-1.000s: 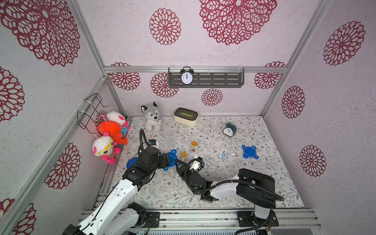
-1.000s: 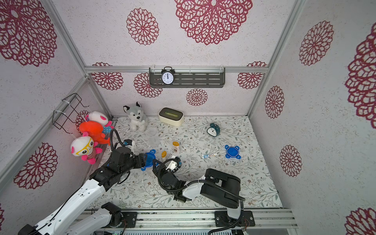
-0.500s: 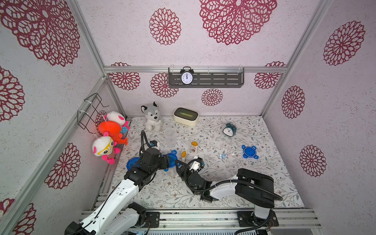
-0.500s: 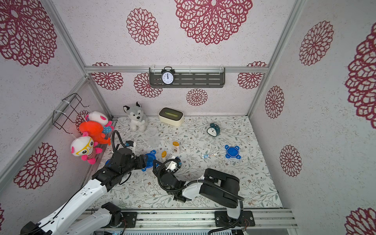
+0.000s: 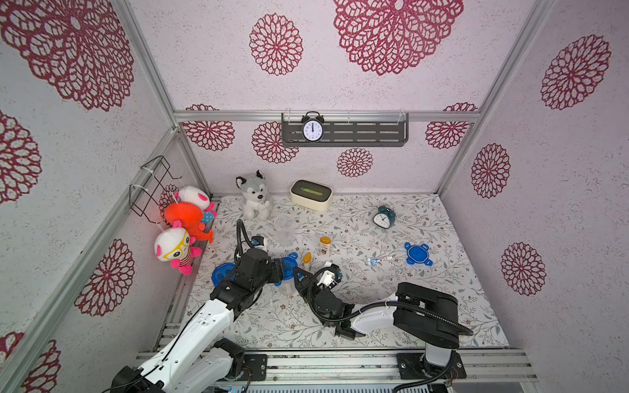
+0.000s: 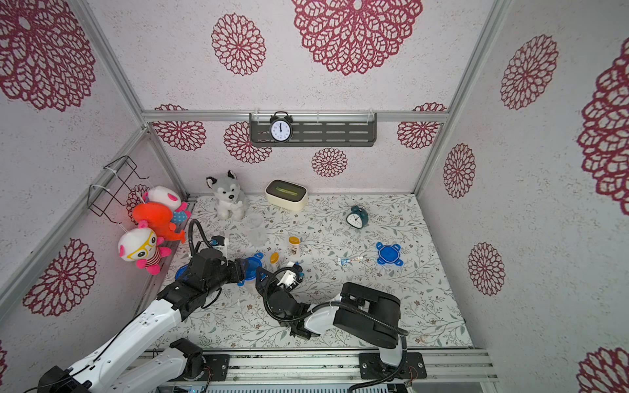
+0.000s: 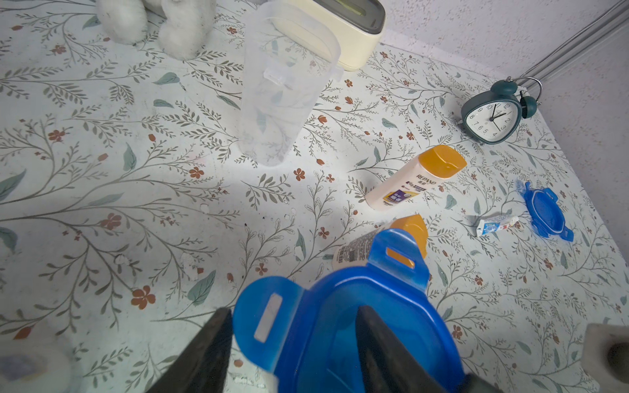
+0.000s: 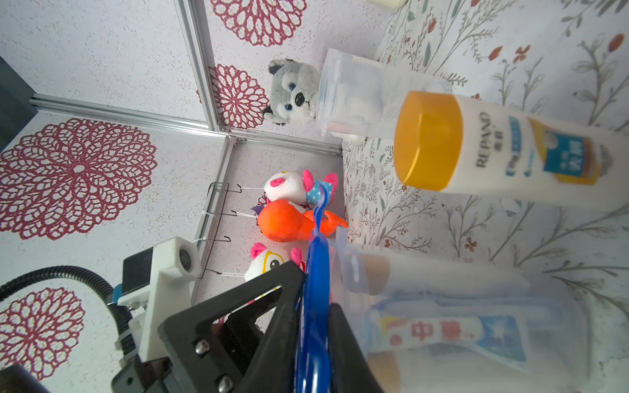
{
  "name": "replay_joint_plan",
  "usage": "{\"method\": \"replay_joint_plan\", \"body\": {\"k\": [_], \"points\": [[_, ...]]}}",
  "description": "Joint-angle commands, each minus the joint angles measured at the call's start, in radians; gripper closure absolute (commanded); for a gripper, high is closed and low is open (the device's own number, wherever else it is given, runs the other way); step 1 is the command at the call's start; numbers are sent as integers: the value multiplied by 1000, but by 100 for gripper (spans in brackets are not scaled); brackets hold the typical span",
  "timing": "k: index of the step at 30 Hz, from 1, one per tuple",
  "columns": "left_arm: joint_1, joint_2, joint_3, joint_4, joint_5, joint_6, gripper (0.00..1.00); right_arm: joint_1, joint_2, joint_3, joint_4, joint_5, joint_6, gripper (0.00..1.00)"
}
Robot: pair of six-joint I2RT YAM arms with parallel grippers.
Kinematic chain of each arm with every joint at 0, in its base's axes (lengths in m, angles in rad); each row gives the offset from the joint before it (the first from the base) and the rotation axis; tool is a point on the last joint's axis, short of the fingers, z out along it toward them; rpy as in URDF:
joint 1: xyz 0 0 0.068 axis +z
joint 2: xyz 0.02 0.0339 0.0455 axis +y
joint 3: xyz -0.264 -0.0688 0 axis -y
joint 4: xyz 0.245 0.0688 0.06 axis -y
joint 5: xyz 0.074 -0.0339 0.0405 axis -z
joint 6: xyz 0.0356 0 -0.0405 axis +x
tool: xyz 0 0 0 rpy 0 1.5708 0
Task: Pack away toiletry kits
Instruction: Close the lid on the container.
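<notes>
Now: the lid is brought onto the filled cup.

Well in front of the husky plush (image 5: 253,199), toward the robot, the filled clear cup (image 8: 459,323) stands upright, its long axis vertical and its mouth up. The toothpaste tube (image 8: 452,331) and the white bottle (image 8: 442,275) inside lie along this axis, the bottle's cap toward the mouth. The left gripper (image 7: 296,340) stands open at the edge of the blue tabbed lid (image 7: 340,296), which lies flat across the mouth, I judge so that it presses down evenly. The right gripper (image 5: 301,277) has the lid's edge between its fingers, probably to steady it. Its jaws are only slightly open.
</notes>
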Motion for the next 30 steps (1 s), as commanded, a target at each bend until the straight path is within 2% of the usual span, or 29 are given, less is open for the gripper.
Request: {"method": "replay_joint_plan", "body": {"k": [1,6,18,30], "points": [[-3,11,-25,-20,-8,-1,41,10,-32,5,-4,30,-35,78],[-2,6,-26,-19,-8,0,42,23,-58,-6,-17,61,-74,73],[-2,-6,-23,-34,-19,3,43,28,-102,-32,-51,82,-108,67],[-2,-10,-15,-36,-18,8,43,24,-155,-61,-143,59,-112,65]]}}
